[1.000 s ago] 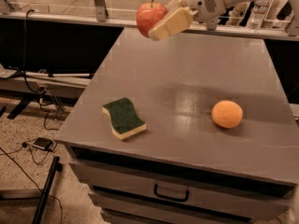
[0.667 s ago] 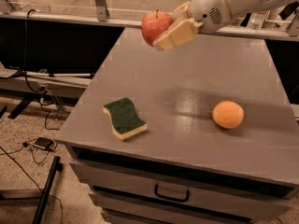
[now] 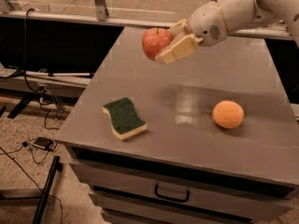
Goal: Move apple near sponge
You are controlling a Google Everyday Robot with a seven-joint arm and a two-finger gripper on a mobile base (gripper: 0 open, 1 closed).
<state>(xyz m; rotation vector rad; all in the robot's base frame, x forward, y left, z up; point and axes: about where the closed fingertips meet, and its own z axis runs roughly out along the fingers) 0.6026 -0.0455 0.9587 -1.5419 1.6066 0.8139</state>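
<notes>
Gripper (image 3: 172,41): was clamped on apple (image 3: 154,42), aloft near table's (image 3: 196,101) far edge. Hazard: if released high, apple risked rolling past sponge (image 3: 124,117), off left edge.

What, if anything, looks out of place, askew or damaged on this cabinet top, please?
Nothing stands out. The gripper holds the apple in the air above the cabinet top. The sponge lies flat near the front left corner, merely skewed to the edge; the orange sits at right. No spills or damage show.
</notes>
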